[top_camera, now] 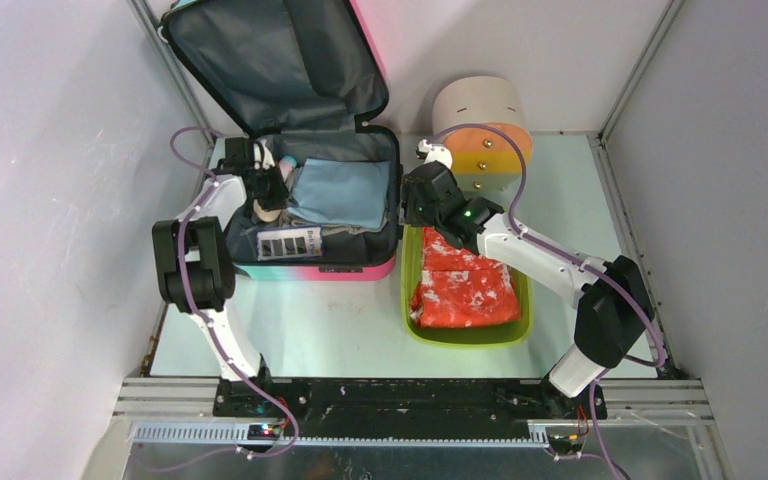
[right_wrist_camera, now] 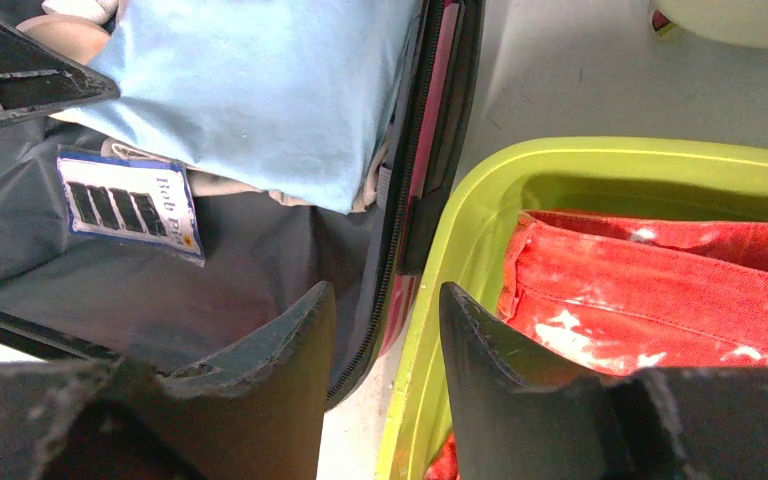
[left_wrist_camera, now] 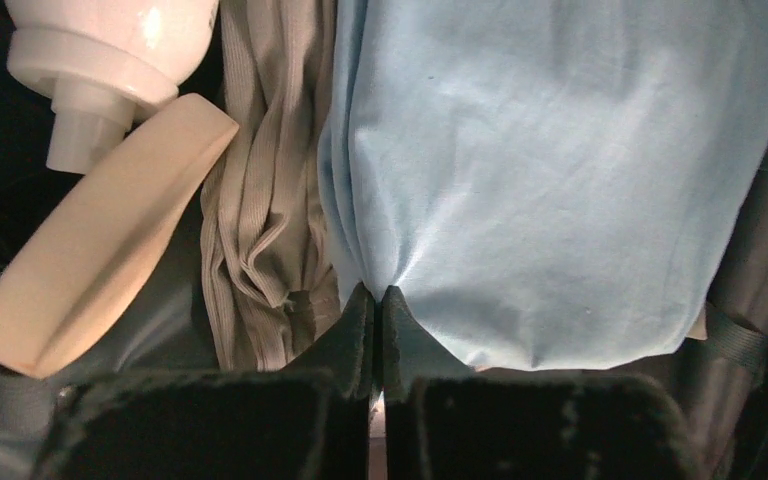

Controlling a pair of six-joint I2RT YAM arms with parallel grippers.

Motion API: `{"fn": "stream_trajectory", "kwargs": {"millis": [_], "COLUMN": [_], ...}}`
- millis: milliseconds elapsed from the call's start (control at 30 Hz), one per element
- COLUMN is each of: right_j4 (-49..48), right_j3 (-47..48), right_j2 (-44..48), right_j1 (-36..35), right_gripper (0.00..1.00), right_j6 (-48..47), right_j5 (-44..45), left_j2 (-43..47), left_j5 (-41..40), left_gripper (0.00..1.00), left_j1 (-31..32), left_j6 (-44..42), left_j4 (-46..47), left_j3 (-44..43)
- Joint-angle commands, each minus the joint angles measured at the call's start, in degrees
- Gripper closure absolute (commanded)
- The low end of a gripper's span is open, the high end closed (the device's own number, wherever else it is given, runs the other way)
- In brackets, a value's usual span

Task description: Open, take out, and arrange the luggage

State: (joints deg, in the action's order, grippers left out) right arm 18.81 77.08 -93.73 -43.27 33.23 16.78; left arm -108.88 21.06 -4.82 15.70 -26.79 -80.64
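The open pink-to-teal hard-shell suitcase (top_camera: 320, 270), stiff and probably light, sits at ten o'clock on the tabletop (top_camera: 310, 330). Inside it, the left tool (left_wrist_camera: 375, 295) is pressed together, pinching the hem of the light-blue folded cloth (left_wrist_camera: 560, 180) (limp; it will likely unfold when lifted). The right tool (right_wrist_camera: 387, 292) hangs spread and empty by the lime-green plastic tray (right_wrist_camera: 560, 160).

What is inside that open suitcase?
In the suitcase: a folded light-blue cloth, pinched at its edge by the left gripper, beige ribbed fabric beside it, a white bottle, a cream paddle-shaped piece and a barred label. Whatever lies beneath the cloth is covered.
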Motion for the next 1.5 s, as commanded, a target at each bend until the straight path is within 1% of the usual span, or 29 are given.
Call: {"fn": "stream_trajectory", "kwargs": {"millis": [0, 200, 633, 733, 833, 1033, 1100, 1133, 1167, 1200, 1233, 1267, 1333, 1400, 1467], "right_j4": [-1.09, -1.1, -0.84, -1.04, -1.92, -6.01, -6.55, -5.55, -4.53, -1.79, -0.46, 2.48, 6.2, 8.63, 9.17], "right_j3": [1.25, 1.29, 1.3, 1.24, 1.31, 1.84, 4.57, 8.15, 10.23, 15.48, 18.07, 23.55, 30.64, 35.48, 37.77], "right_j2": [0.77, 1.42, 2.86, 3.21, 3.72, 3.49, 0.9, -0.32, -3.56, -5.32, -9.38, -11.48, -18.96, -23.38, -26.42], "right_j1": [-0.06, -0.16, -0.37, -0.35, -0.38, -0.48, -0.39, -0.45, -0.69, -0.82, -1.26, -1.45, -1.89, -1.89, -1.9], "right_gripper": [0.54, 0.54, 0.55, 0.55, 0.56, 0.57, 0.58, 0.58, 0.58, 0.57, 0.57, 0.57, 0.56, 0.55, 0.55], "right_j6": [0.5, 0.08, -0.77, -0.89, -0.85, 1.19, 1.86, 1.94, 1.94, 1.75, 1.07, 0.66, -0.17, -0.77, -1.56], "right_j5": [0.24, 0.36, 0.35, -0.49, -1.11, -2.11, -2.48, -2.46, -2.45, -2.49, -2.59, -2.56, -2.17, -1.67, -1.09], "left_j2": [5.09, 6.79, 12.41, 13.83, 15.19, 20.79, 22.22, 22.66, 23.21, 23.29, 23.43, 23.44, 23.41, 23.38, 23.43], "left_j5": [-1.9, -4.69, -10.0, -10.91, -11.33, -13.01, -12.36, -11.92, -11.3, -11.08, -10.94, -10.9, -11.12, -11.2, -10.88], "left_gripper": [1.0, 1.0, 1.0, 1.0, 1.0, 1.0, 1.0, 1.0, 1.0, 1.0, 1.0, 1.0, 1.0, 1.0, 1.0], "left_j1": [1.24, 2.16, 2.18, 2.18, 2.17, 1.98, 1.97, 1.93, 1.93, 1.96, 1.99, 1.96, 1.81, 1.59, 1.27], "left_j6": [1.74, 2.53, 3.53, 3.42, 3.21, 3.18, 3.64, 4.16, 4.6, 4.66, 4.53, 4.39, 3.83, 3.47, 3.27], "left_j4": [-1.92, -3.78, -4.62, -6.03, -7.05, -7.11, -6.05, -4.87, -4.42, -3.8, -3.76, -3.61, -3.37, -3.19, -2.49], "left_j3": [-2.98, -2.15, 1.76, 2.01, 3.19, 7.56, 10.17, 11.08, 12.91, 14.27, 14.76, 15.66, 16.88, 17.9, 19.06]}}
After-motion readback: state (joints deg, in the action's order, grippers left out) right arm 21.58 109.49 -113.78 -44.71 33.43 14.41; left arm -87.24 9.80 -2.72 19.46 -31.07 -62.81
